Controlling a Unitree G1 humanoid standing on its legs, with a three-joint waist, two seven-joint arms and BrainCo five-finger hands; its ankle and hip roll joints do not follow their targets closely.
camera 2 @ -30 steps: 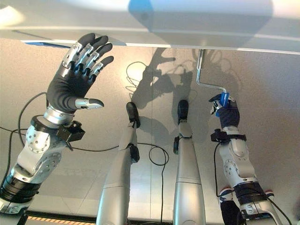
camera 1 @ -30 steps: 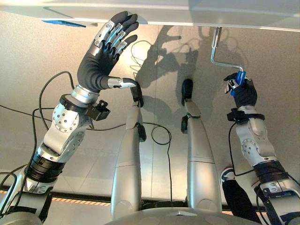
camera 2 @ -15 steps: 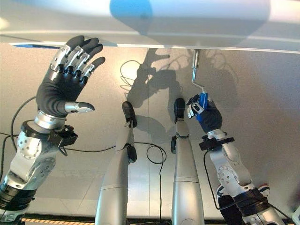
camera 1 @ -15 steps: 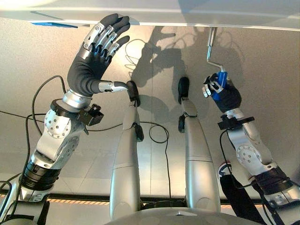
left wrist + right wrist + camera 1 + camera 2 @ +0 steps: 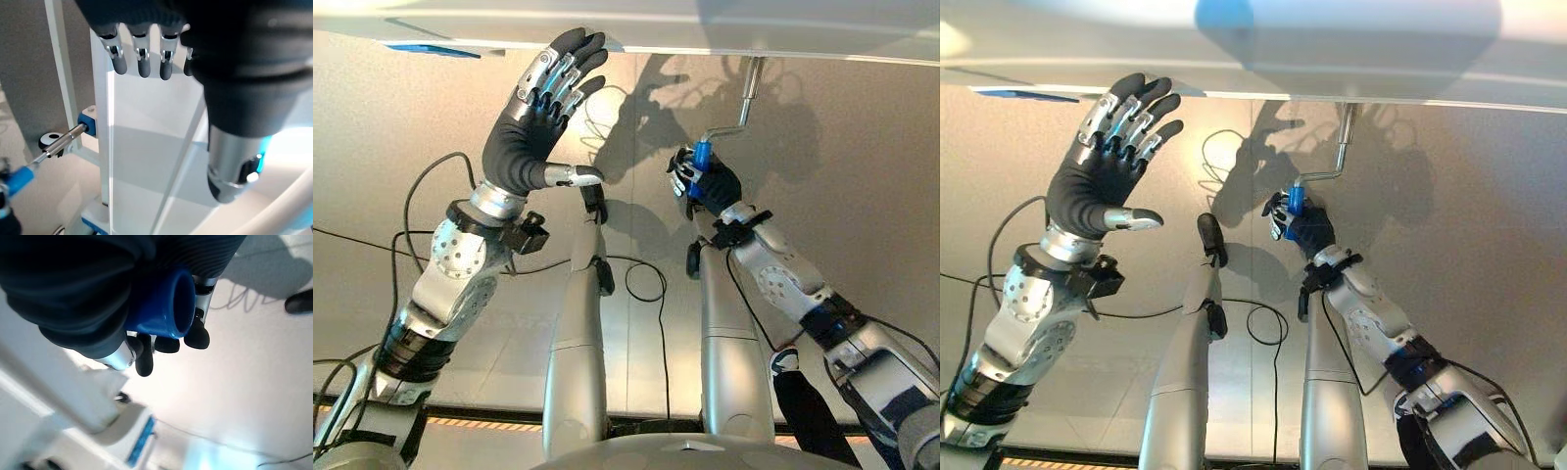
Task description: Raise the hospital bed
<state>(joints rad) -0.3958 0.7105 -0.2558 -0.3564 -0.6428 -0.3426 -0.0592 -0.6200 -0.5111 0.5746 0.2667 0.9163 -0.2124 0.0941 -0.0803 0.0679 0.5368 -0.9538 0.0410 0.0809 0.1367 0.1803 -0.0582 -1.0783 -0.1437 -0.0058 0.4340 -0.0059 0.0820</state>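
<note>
The right hand (image 5: pixel 703 182) is curled tight round the blue grip (image 5: pixel 701 157) of the bed's crank (image 5: pixel 736 113). In the right wrist view the round end of that blue grip (image 5: pixel 168 308) sticks out past the dark cover, with the dark fingertips (image 5: pixel 166 343) wrapped under it and the thumb closed against it from the other side.

From the grip the crank's silver rod runs a short way sideways, away from the hand and toward the robot's right, then bends and goes straight up into the underside of the bed (image 5: pixel 754 29), whose pale edge runs across the scene above both hands. The grip stands roughly upright in the fist, and the hand sits below the bed edge and to the left of the crank's upright shaft. In the left wrist view the crank (image 5: pixel 61 142) shows as a thin metal rod leaving a blue fitting on the white bed frame (image 5: pixel 102 127), its blue grip at the far end.

The left hand (image 5: pixel 533 122) is raised well to the left of the right hand, palm spread, fingers straight and slightly fanned, thumb held out to the side. It holds nothing. Its fingertips (image 5: pixel 582 44) reach up to the bed's lower edge; whether they touch it cannot be told. In the left wrist view the fingers (image 5: pixel 142 61) hang straight in a row before the white frame.

The floor (image 5: pixel 862 196) beneath both hands is pale grey.
</note>
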